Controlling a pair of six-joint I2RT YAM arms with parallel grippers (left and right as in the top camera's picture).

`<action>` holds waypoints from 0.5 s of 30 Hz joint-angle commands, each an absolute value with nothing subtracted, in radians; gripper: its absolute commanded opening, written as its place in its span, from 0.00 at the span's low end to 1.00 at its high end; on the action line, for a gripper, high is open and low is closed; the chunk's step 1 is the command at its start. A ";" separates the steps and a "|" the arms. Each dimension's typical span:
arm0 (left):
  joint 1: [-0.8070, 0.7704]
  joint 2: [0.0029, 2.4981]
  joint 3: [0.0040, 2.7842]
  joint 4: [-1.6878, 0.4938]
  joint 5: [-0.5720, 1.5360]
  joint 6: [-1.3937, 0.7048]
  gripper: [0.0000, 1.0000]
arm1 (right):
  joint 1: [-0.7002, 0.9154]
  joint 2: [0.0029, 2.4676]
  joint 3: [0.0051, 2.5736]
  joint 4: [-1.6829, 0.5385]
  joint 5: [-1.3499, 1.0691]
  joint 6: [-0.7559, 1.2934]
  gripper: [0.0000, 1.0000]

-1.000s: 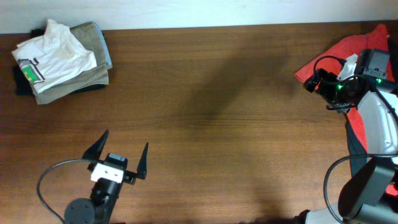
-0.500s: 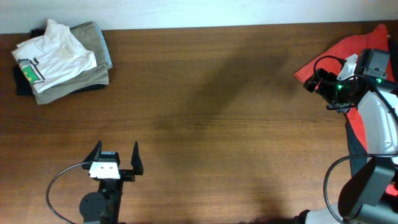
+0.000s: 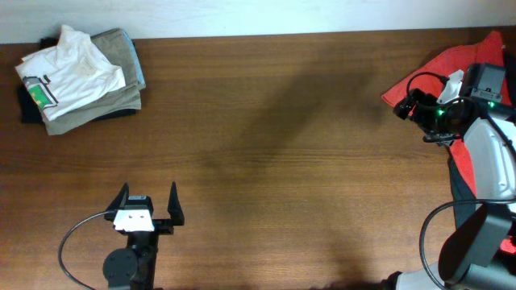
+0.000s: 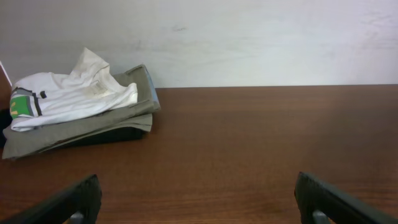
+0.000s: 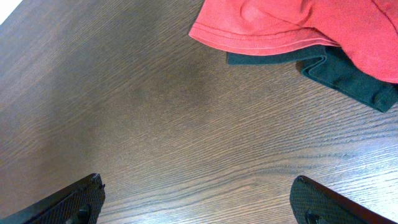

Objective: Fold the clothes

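Note:
A white shirt [image 3: 74, 71] with a small green patch [image 3: 36, 93] lies crumpled on a folded khaki garment [image 3: 121, 48] and a dark one [image 3: 28, 111] at the table's far left corner. The pile also shows in the left wrist view [image 4: 74, 99]. A red garment [image 3: 439, 68] lies at the right edge over a dark garment [image 5: 348, 78]. My left gripper [image 3: 147, 193] is open and empty near the front edge, well short of the pile. My right gripper [image 3: 403, 106] is open and empty above bare wood, just beside the red garment's hem [image 5: 267, 31].
The brown wooden table [image 3: 274, 145] spans the view, with a white wall [image 4: 249, 37] behind its far edge. Black cables loop at the base of each arm, on the left [image 3: 68, 242] and on the right [image 3: 427, 234].
My left gripper has drawn slightly left and back, straightened from a tilt, and its fingers are still open. The right arm and the clothes have not moved.

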State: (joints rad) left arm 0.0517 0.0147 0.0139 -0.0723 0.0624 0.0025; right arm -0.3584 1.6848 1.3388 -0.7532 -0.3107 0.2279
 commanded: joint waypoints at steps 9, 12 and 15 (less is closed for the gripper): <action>0.048 0.006 0.009 -0.077 0.047 -0.008 0.99 | -0.354 1.675 1.347 -0.751 -0.302 0.226 0.99; 0.048 0.006 0.009 -0.077 0.047 -0.008 0.99 | -0.344 1.652 1.345 -0.751 -0.302 0.226 0.99; 0.048 0.006 0.009 -0.077 0.047 -0.008 0.99 | -0.319 1.584 1.335 -0.751 -0.302 0.226 0.99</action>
